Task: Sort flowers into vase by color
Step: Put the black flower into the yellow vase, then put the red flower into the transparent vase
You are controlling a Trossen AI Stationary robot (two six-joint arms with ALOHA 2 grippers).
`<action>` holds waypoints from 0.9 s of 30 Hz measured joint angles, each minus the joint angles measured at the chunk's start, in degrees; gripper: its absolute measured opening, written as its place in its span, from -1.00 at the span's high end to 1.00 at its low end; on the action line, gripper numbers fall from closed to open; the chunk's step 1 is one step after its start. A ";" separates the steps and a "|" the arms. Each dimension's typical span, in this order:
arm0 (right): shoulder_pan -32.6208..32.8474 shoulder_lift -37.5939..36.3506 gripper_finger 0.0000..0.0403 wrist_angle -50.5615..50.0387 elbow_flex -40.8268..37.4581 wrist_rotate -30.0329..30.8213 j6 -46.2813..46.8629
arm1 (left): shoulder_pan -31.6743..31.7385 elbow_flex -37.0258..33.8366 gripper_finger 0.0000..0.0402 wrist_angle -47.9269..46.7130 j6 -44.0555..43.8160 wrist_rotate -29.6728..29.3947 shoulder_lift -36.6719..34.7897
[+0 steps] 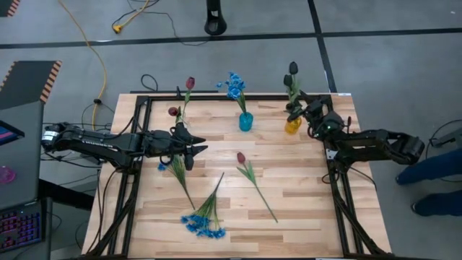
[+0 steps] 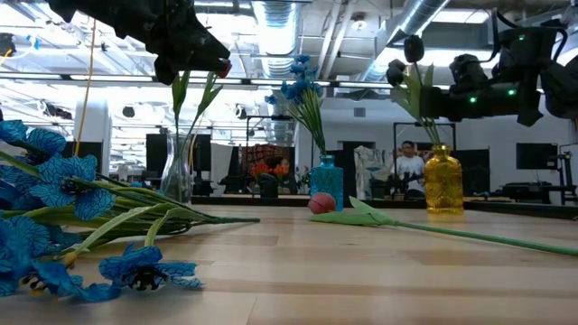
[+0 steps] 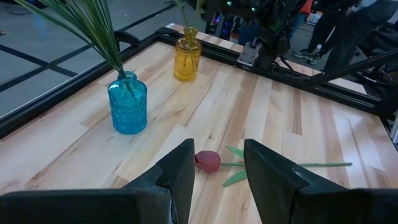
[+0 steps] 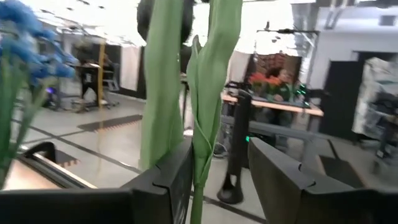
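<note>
presently catalogued: black tulip (image 1: 292,70), upper right of frame, stem standing in the yellow vase (image 1: 292,125); right gripper (image 1: 303,108) beside it, fingers parted around the stem, grip not confirmed. blue flowers (image 1: 235,85) in the blue vase (image 1: 245,121), upper centre. red tulip (image 1: 241,157) lying loose mid-table; blue bunch (image 1: 203,223) lower centre. left gripper (image 1: 193,143) at centre left, half-wide, empty. handling, judged: light, stems springy and thin, likely slippery plastic; heads soft. best taken mid-stem, clear of leaves and buds.
</note>
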 joint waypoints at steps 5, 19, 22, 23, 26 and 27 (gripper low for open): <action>2.98 -1.13 0.11 -3.73 0.00 5.63 -1.50 | -0.01 0.00 0.37 0.00 -0.07 0.19 0.00; 11.14 -16.36 0.11 -21.12 0.00 22.62 -6.54 | -0.02 0.00 0.37 0.00 -0.56 0.17 0.00; 12.59 -19.29 0.11 -24.30 0.00 23.51 -6.00 | 0.00 0.00 0.37 0.00 -0.59 0.15 0.00; 13.07 -20.26 0.11 -25.16 0.00 23.51 -5.44 | 0.00 0.00 0.37 0.00 -0.59 0.16 0.00; 14.74 -22.96 0.11 -27.96 0.00 23.52 -5.06 | -0.02 0.00 0.37 0.00 -0.63 0.15 0.00; 15.33 -23.78 0.11 -29.01 0.00 23.55 -5.05 | 0.00 0.00 0.37 0.00 -0.63 0.15 0.00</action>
